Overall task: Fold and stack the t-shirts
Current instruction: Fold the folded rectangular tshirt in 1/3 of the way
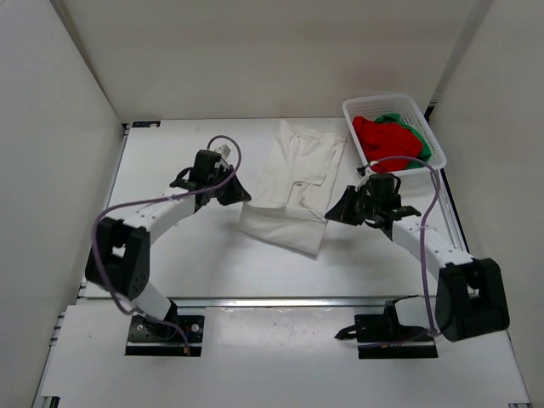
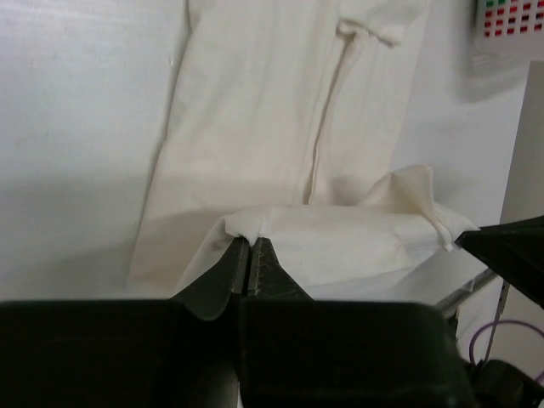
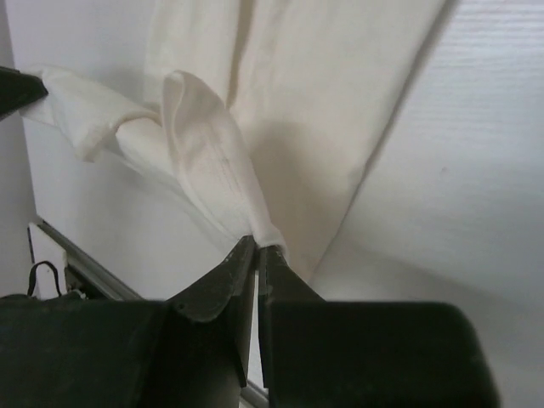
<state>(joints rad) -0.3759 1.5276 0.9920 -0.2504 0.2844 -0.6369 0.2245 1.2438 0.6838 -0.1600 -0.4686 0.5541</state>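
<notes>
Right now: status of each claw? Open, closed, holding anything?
Left claw: closed, pinching an edge of the white t-shirt.
Right claw: closed, pinching the same white t-shirt.

The left pincer [image 2: 249, 248] and right pincer [image 3: 257, 248], jaws pressed together.

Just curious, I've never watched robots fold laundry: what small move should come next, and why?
The left gripper and right gripper are each shut on an edge of the white shirt, whose rest lies flat on the table. So probably carry both on together a little, evenly, to lay the fold down.
</notes>
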